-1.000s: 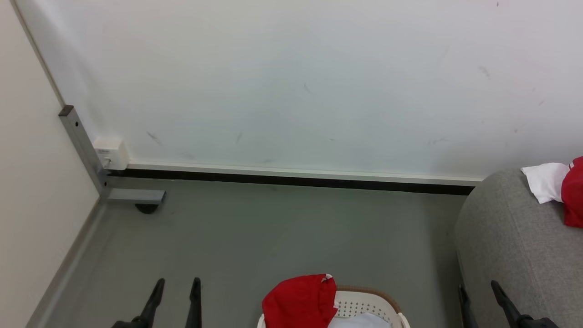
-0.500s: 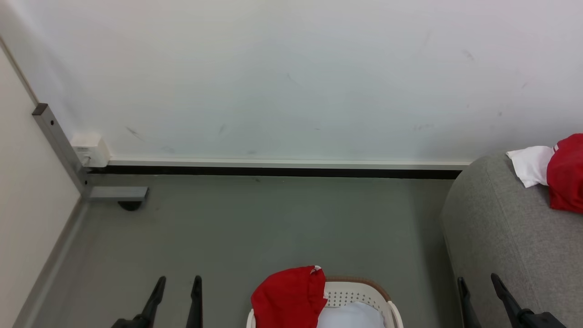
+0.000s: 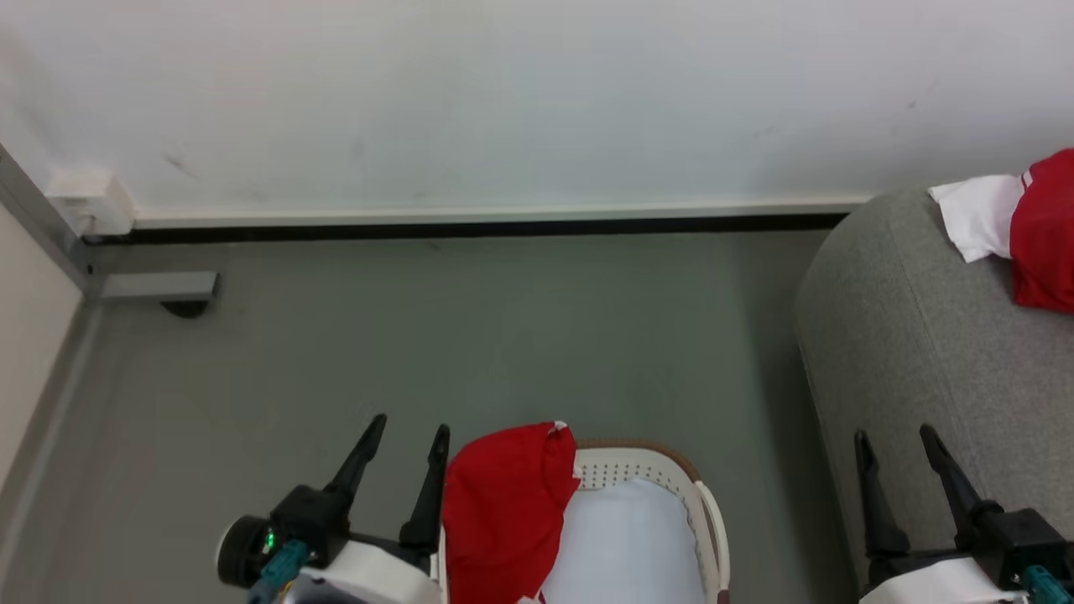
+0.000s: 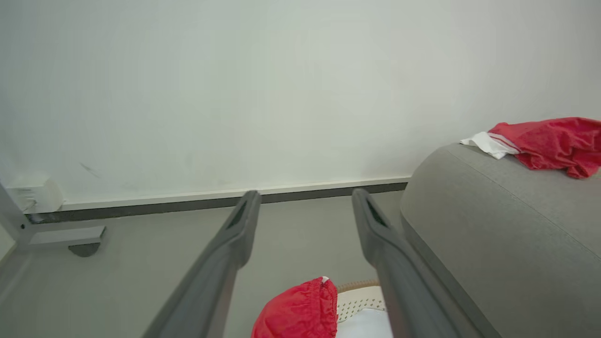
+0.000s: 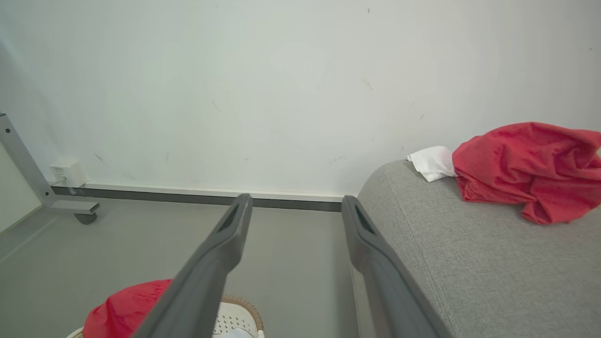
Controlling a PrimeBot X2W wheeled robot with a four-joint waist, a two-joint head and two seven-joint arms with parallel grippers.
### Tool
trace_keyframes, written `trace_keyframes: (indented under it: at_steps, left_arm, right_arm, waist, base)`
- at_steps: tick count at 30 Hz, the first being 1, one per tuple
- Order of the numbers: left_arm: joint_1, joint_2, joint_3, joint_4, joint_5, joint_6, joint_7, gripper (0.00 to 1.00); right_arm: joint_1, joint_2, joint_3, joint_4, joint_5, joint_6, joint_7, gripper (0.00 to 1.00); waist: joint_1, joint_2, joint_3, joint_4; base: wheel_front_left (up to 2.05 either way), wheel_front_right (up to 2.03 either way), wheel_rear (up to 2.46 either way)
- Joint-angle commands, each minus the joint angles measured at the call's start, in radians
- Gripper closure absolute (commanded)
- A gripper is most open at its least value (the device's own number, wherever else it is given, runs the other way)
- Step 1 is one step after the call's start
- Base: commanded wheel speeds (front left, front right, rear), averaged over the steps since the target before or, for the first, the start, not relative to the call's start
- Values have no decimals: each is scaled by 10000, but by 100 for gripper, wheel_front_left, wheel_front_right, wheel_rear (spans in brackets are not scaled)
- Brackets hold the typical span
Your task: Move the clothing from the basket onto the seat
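Over the left rim of the white perforated plastic basket, a soft bright red garment is draped, a second red-and-white garment is found on the large grey fabric sofa, and the left gripper and right gripper are held empty, jaws apart.

Scuffed white wall meets grey floor along a dark skirting strip, a grey metal frame at the corner.
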Motion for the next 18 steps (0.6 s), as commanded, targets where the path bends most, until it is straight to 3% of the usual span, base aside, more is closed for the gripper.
trace_keyframes:
  at_steps: [1, 9, 18]
  left_arm:
    - [-347, -17, -67, 203, 134, -47, -4, 0]
    - [-1947, -78, -762, 1956, 492, -154, 341, 0]
    - [-3454, -132, -1683, 4331, 1030, -176, 1559, 0]
  right_arm:
    - [-259, -8, 20, -103, -116, -26, 9, 0]
    - [-1114, -8, -57, -494, -38, -26, 9, 0]
    - [-1740, -8, 71, -797, 38, -26, 10, 0]
  waist:
    - [-1, 0, 782, -251]
    - [-1, 0, 2273, -665]
    - [-1, 0, 3379, -1018]
  base:
    - [0, 0, 0]
    - [0, 0, 0]
    - [0, 0, 0]
